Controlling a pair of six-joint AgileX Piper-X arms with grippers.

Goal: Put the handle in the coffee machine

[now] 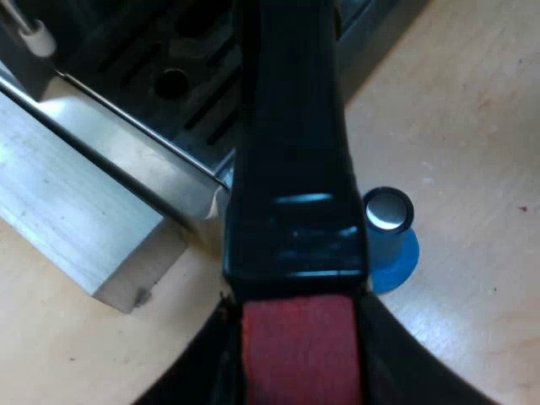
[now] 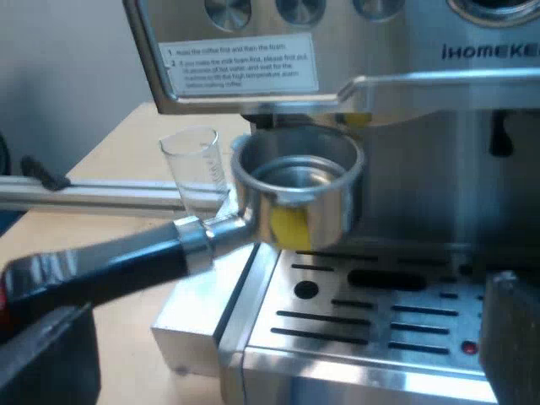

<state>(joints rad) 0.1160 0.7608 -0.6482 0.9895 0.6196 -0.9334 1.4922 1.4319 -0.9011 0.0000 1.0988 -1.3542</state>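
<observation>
Left wrist view: the left gripper's [image 1: 299, 337] fingers [image 1: 396, 359] pinch the red end [image 1: 299, 350] of the handle [image 1: 291, 169], one finger on each side. From there the handle runs out above the desk [image 1: 472, 126] toward the edge of the drip tray [image 1: 181, 93]. A blue tamper [image 1: 390, 232] stands upright on the desk close by the handle's side, with bare desk beyond it.

Right wrist view: the right gripper's [image 2: 278, 346] fingers [image 2: 510, 337] are spread wide with nothing between them, above the slotted drip tray. The holder [image 2: 295, 181] hangs over the tray with open room beneath it. Its rim sits close under the machine's [image 2: 439, 169] front head; whether they touch I cannot tell. The measuring glass [image 2: 196, 169] stands upright on the desk, just beside the holder's rim.
</observation>
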